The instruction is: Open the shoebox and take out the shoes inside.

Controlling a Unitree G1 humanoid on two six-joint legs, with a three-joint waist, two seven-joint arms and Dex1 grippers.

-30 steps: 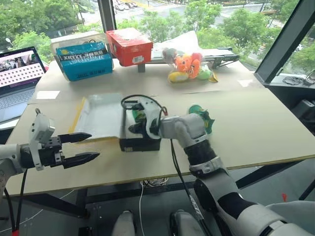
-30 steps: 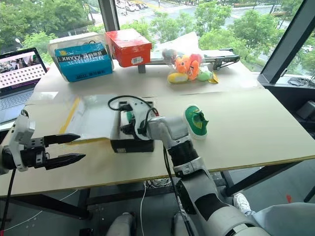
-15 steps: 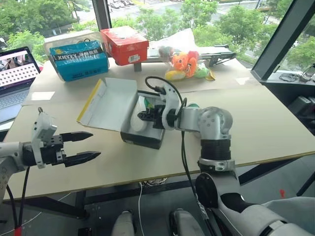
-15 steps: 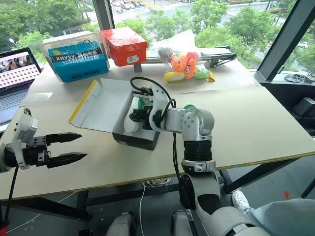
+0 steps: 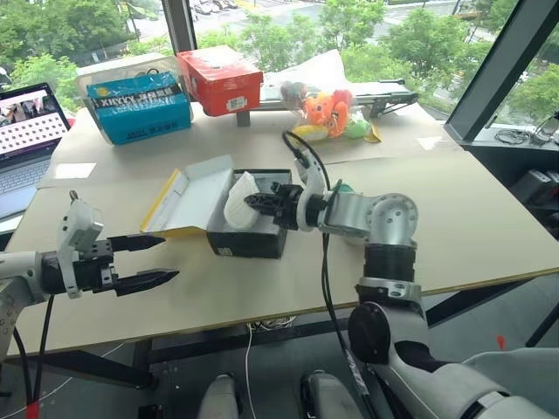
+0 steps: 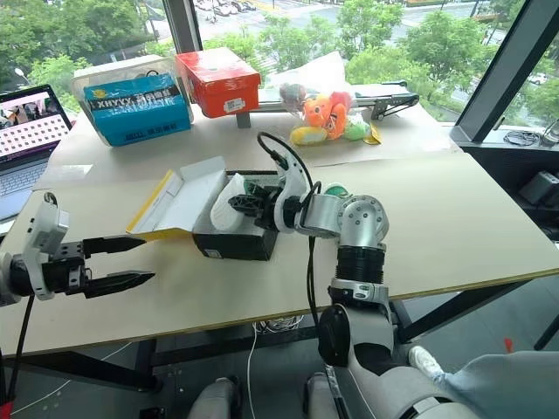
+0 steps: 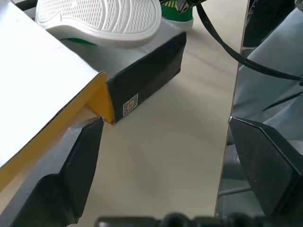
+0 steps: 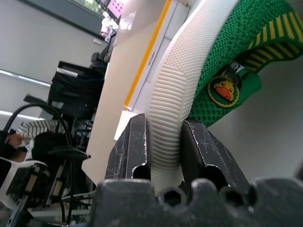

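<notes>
While the shoebox [image 5: 249, 236] stands open on the table [image 5: 454, 218], with its yellow lid [image 5: 188, 199] folded back toward the robot's left, one green sneaker [image 6: 229, 202] is raised at the box's mouth, its white sole turned outward. The right gripper [image 5: 262, 204] is clamped on the edge of that sole; in the right wrist view the two black fingers [image 8: 132, 151] pinch the ribbed rubber rim [image 8: 168, 118] between them. The shoe looks small and light, with a soft knit upper and a firmer, grippy sole, so the sole's edge is a good place to hold it; the upper would probably fold under pressure. A second green sneaker [image 5: 343, 188] seems to lie on the table just behind the right forearm, but it is mostly hidden. The left gripper [image 5: 155, 261] waits with its fingers spread apart and empty, near the front edge of the table, clear of the box. At the far side of the table are a blue box [image 5: 140, 106], a red box [image 5: 220, 80] and some plush toys [image 5: 330, 115].
</notes>
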